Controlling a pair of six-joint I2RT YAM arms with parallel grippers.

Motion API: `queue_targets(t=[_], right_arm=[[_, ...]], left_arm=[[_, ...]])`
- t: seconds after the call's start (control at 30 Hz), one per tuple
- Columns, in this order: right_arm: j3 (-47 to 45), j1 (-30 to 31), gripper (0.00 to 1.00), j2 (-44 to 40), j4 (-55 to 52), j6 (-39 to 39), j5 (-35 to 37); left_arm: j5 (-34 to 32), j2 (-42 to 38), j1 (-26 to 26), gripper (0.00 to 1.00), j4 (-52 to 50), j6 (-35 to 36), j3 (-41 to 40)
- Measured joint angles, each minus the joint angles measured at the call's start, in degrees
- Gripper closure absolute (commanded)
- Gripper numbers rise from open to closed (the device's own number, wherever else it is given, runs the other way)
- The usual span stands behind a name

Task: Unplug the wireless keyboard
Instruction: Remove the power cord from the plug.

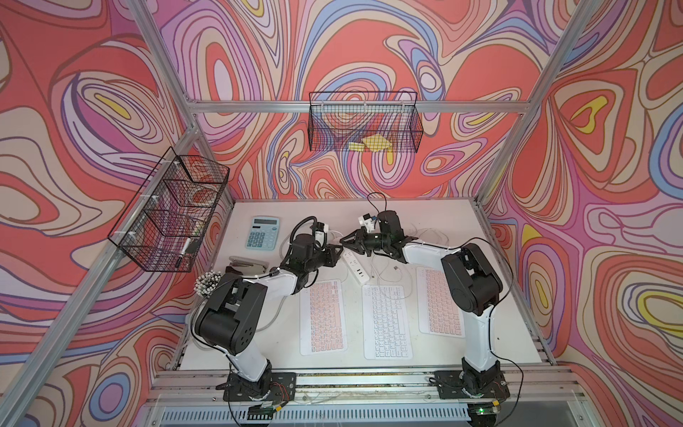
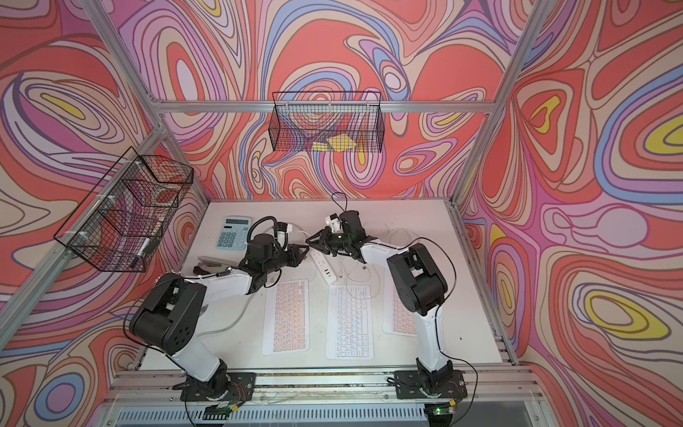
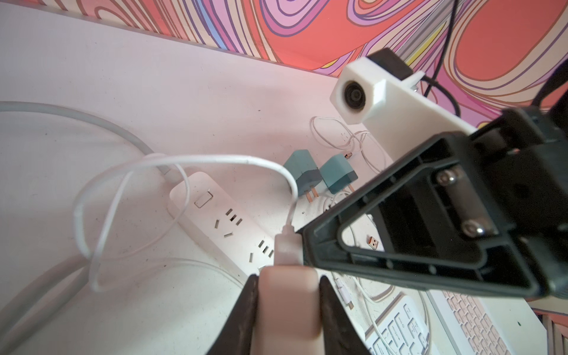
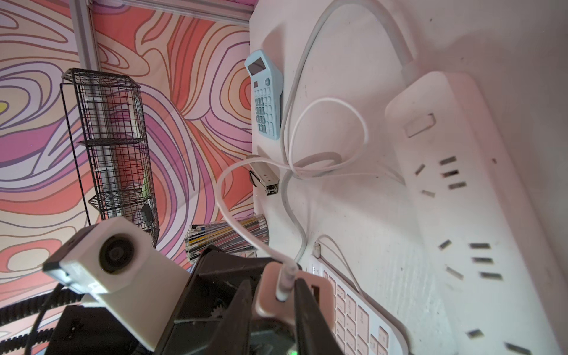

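Three keyboards are lying side by side on the table, nearest the arm bases: left pink keyboard, white keyboard, right pink keyboard, that last one partly sitting under the right arm. Thin white leads are trailing over the white one's far end, and in the right wrist view a small connector is sitting right at the left pink keyboard's far edge; can't tell if it's seated. Just past the keyboards the power strip is lying flat at an angle, sockets up, and both arms are meeting above its far end. Left gripper is pinching a pink adapter tight between its two black fingers. A white cable is looping over the strip, its plug sitting in the adapter's end. Right gripper is nosing in at that plug, one fingertip right against it; whether that claw is clamping the plug or standing spread I can't tell, the other finger is on its other side. Off to the left, pen bundle and stapler are sitting near the table edge. Farther out two teal adapters are lying on their sides next to each other, prongs showing, and the calculator is lying flat. Beyond the table, side basket and back basket are hanging on the frame, something yellow lying in the back one.
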Motion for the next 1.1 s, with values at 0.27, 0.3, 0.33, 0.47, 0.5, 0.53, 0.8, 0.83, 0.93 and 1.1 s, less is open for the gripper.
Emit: queue_targets(t=[0.27,0.3,0.33,0.47,0.5,0.53,0.8,0.83,0.93,1.1], right_arm=[[0.0,0.2,0.80,0.6,2.2,1.9,-0.1],[0.0,0.2,0.81,0.7,2.3,2.1,-0.1],[0.1,0.2,0.82,0.8,2.5,2.3,-0.2],[0.4,0.4,0.88,1.1,2.5,2.8,-0.3],[0.6,0.4,0.89,1.2,2.5,3.0,-0.3],[0.6,0.4,0.91,1.2,2.4,3.4,-0.3],[0.2,0.4,0.94,1.3,2.3,6.6,-0.4],[0.0,0.4,0.94,1.3,2.6,7.0,-0.5],[-0.1,0.1,0.95,1.3,3.2,7.8,-0.2],[0.1,-3.5,0.95,2.0,3.2,8.2,3.6]], left_arm=[[0.3,-1.3,0.0,1.00,2.8,0.0,-1.4],[0.3,-1.3,0.0,1.00,2.8,0.0,-1.4],[0.3,-1.3,-0.2,1.00,2.8,0.0,-1.4],[0.2,-1.3,-0.3,1.00,2.9,0.2,-1.6],[0.1,-1.3,-0.3,1.00,2.9,0.2,-1.6],[0.0,-1.3,-0.3,1.00,2.9,0.4,-1.7],[-0.5,-1.7,-0.3,1.00,8.2,0.8,-5.3],[-0.5,-1.7,-0.3,1.00,9.0,0.8,-5.8],[-0.3,-1.7,-0.3,1.00,11.5,0.5,-7.3],[1.4,-2.3,-0.3,1.00,14.3,-0.5,-8.1]])
